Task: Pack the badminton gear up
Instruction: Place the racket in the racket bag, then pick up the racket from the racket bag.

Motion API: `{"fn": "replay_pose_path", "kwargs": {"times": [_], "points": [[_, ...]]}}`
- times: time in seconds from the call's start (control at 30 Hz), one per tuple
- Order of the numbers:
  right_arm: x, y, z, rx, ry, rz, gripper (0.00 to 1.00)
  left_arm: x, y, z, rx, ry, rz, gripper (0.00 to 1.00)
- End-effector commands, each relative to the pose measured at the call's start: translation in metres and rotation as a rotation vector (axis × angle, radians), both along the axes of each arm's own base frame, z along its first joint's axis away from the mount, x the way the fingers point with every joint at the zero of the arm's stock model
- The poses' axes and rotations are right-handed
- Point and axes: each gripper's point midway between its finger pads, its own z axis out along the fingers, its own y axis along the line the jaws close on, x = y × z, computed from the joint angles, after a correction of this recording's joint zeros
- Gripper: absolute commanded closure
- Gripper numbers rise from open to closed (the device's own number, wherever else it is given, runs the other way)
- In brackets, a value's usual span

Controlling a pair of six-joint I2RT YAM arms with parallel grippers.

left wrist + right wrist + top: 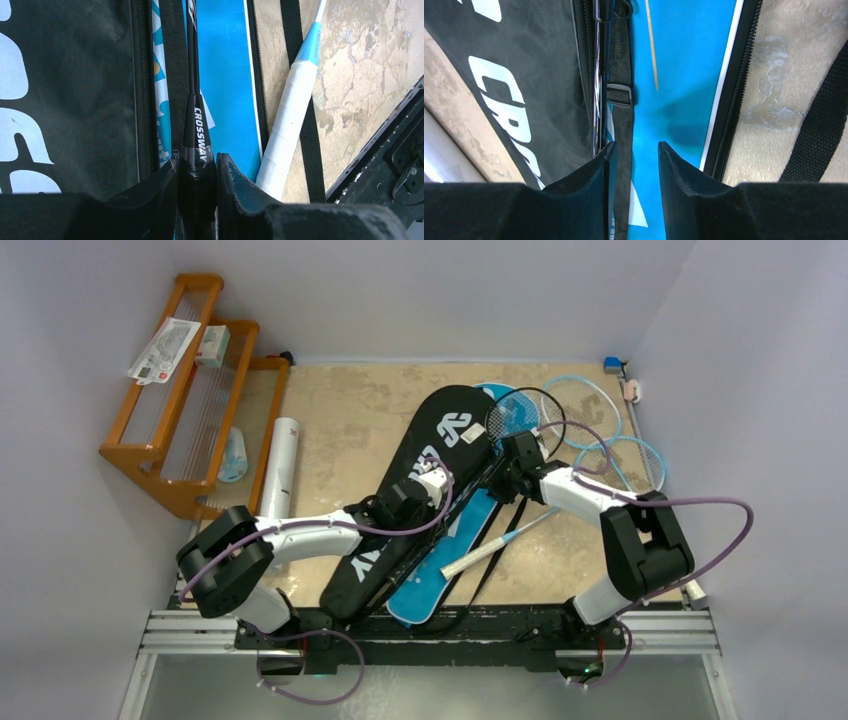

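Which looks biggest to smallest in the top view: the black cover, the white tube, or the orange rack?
1. Orange rack and black cover: they look about alike, too close to rank.
2. White tube: clearly smallest.

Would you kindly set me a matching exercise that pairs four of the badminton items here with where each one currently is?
Things:
1. white tube
2. light-blue rackets
3. black racket
4. blue cover

Places:
A. clamped in the left hand
B. partly beneath the black cover
C. beside the orange rack
D. far right corner of the table

Pairs: 1-C, 2-D, 3-A, 4-B
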Motion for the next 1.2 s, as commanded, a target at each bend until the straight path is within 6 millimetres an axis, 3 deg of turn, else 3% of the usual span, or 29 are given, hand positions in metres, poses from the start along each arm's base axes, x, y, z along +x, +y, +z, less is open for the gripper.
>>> {"fn": "replay_pose_path", "kwargs": {"times": [0.0, 0.17, 0.4, 0.57, 0.83, 0.9, 1.0, 1.07, 1.1, 1.17], "points": [[0.017, 0.004, 0.015, -0.003, -0.052, 0.006, 0.63, -0.002, -0.009, 0.013, -0.049, -0.020, -0.021, 1.00], [0.016, 0.001, 0.024, -0.012, -0.061, -0.005, 0.61, -0.004, -0.005, 0.014, -0.049, -0.019, -0.017, 1.00], [0.002, -0.018, 0.036, 0.006, -0.146, -0.100, 0.55, 0.000, -0.009, 0.015, -0.053, -0.007, 0.009, 1.00], [0.011, -0.009, 0.045, 0.029, -0.179, -0.066, 0.47, 0.000, -0.009, 0.020, -0.062, -0.013, 0.017, 1.00], [0.030, 0.015, 0.039, 0.070, -0.135, -0.002, 0.51, -0.004, -0.011, 0.026, -0.074, -0.012, 0.009, 1.00], [0.033, 0.017, 0.037, 0.074, -0.135, 0.001, 0.55, -0.006, -0.010, 0.027, -0.081, -0.010, 0.011, 1.00], [0.034, 0.017, 0.035, 0.069, -0.131, 0.002, 0.70, -0.008, -0.007, 0.027, -0.085, -0.007, 0.016, 0.98], [0.034, 0.014, 0.036, 0.055, -0.131, -0.003, 0.95, -0.009, -0.004, 0.028, -0.084, -0.013, 0.020, 0.91], [0.033, 0.012, 0.037, 0.043, -0.130, -0.004, 1.00, -0.010, -0.003, 0.030, -0.086, -0.017, 0.019, 0.86], [0.031, 0.008, 0.042, 0.013, -0.126, 0.002, 1.00, -0.007, 0.004, 0.038, -0.089, -0.051, 0.039, 0.72]]}}
